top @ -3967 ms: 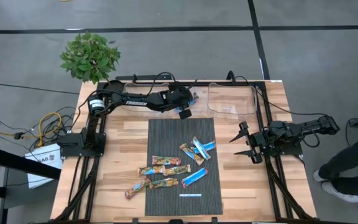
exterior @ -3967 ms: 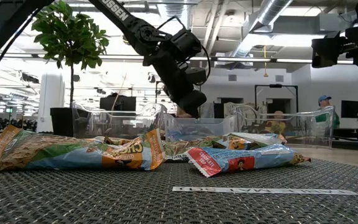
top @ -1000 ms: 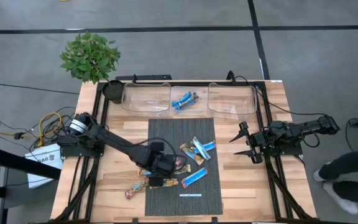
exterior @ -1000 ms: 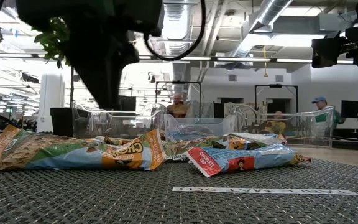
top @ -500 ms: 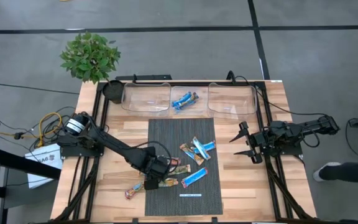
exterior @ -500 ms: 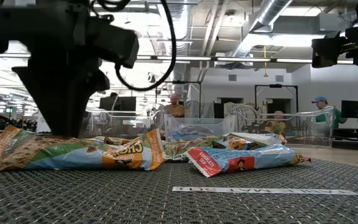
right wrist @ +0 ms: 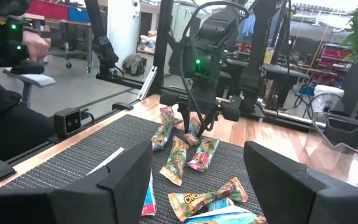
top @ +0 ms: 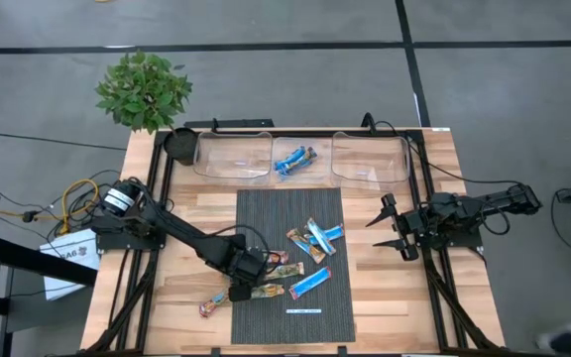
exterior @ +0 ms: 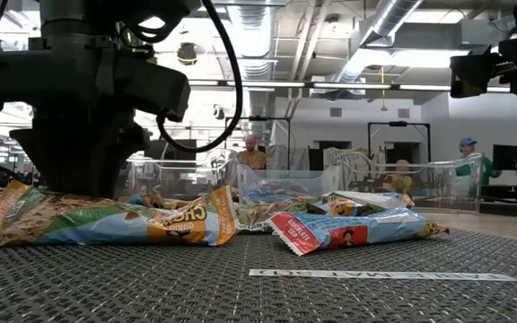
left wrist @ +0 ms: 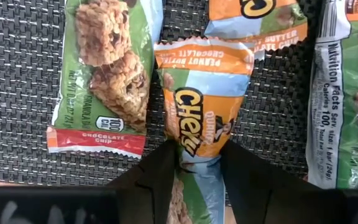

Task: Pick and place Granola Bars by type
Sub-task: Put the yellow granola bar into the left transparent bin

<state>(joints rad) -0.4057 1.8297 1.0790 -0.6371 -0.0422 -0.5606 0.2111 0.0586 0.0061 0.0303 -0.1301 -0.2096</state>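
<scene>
Granola Bars [top: 295, 260] scattered flat on mat; two [top: 294, 160] in middle bin.

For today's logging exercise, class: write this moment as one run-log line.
left gripper: down on mat, fingers straddling orange-and-blue Chewy bar | right gripper: open, waiting at table's right edge | middle bin: holds bars

Left tool [left wrist: 194, 167] lowered, fingers partly open, right tool [top: 389, 228] spread wide, parked aside.
</scene>
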